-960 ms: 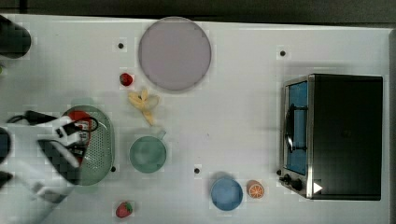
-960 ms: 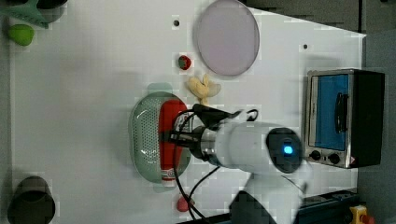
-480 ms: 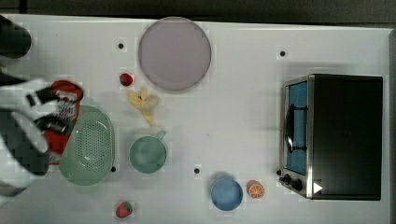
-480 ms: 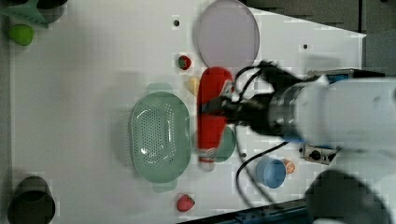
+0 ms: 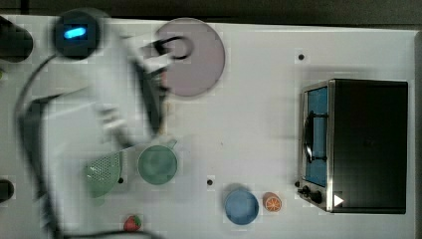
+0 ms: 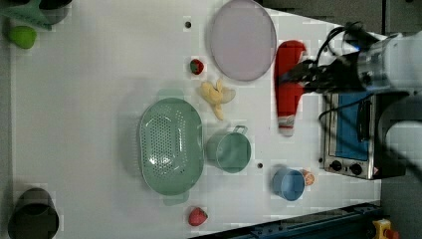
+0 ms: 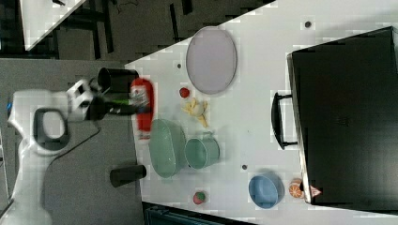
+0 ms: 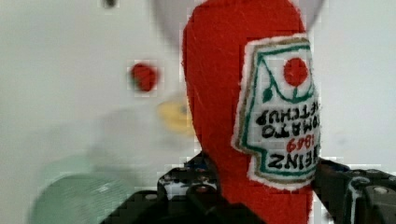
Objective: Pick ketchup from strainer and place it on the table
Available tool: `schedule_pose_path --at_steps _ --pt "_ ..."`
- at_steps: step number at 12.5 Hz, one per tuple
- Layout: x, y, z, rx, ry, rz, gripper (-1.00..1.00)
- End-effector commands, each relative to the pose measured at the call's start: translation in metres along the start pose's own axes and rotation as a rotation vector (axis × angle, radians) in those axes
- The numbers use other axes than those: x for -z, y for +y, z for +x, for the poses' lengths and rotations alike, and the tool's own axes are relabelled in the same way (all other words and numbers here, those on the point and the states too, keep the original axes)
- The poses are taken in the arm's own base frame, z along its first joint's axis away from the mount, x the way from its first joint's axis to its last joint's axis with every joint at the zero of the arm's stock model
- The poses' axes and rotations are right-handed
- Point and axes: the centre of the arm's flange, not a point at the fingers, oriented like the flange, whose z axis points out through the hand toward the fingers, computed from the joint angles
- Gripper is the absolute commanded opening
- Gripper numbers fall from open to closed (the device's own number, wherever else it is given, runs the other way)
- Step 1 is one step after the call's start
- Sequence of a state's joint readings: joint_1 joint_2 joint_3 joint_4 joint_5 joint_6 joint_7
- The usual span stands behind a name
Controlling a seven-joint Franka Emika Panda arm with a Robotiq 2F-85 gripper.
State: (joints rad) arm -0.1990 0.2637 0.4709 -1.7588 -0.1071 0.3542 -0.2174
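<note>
Red felt ketchup bottle with white label (image 6: 288, 82): clamped in the black gripper (image 6: 304, 79), jaws partly closed on its body, upper right of the left view, beside the lilac round plate (image 6: 242, 40). Pale green perforated oval strainer (image 6: 170, 145): empty, centre-left on the white worktop (image 6: 84, 109).

The white arm reaches across from the left view's right. Its gripper (image 6: 298, 82) is clamped on the ketchup (image 6: 288, 84), carried aloft.
</note>
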Motion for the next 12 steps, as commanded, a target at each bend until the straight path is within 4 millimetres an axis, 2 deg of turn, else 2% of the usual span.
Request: schedule_pose_path --at_steps 1,3,6,9,12 --pt "-0.001 0.102 0.045 0.079 0.021 -0.012 0.16" --pt "-0.017 0.138 0.056 0.044 0.042 -0.017 0.16" --pt "-0.057 0.167 0.055 -0.001 0.067 -0.015 0.16" --pt "-0.109 0.177 0.037 -0.007 0.074 -0.009 0.16" --pt "-0.158 0.18 0.009 -0.005 0.03 -0.01 0.16"
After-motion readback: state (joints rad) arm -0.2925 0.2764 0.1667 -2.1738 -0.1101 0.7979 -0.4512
